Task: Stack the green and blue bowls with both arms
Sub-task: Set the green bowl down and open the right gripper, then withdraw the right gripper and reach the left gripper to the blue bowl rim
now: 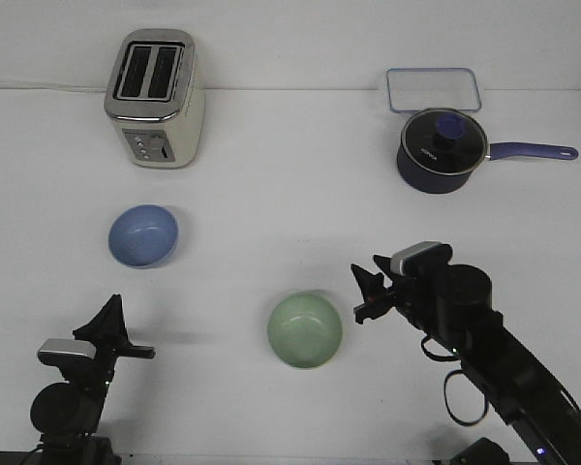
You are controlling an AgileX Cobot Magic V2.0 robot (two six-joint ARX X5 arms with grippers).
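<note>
Green bowl [305,330] sits low and centre on the white desk [271,174], just left of the right hand [368,294], whose fingers stand apart and empty. Blue bowl [143,235] lies at middle left, above the left hand [116,329], nearly shut, so each arm has its nearer bowl.

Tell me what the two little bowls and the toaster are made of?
The blue bowl and green bowl look like matte plastic or ceramic: smooth, dull, no bright glints, so it is hard to say which. The toaster looks like shiny metal on top, with cream-painted sides.
</note>
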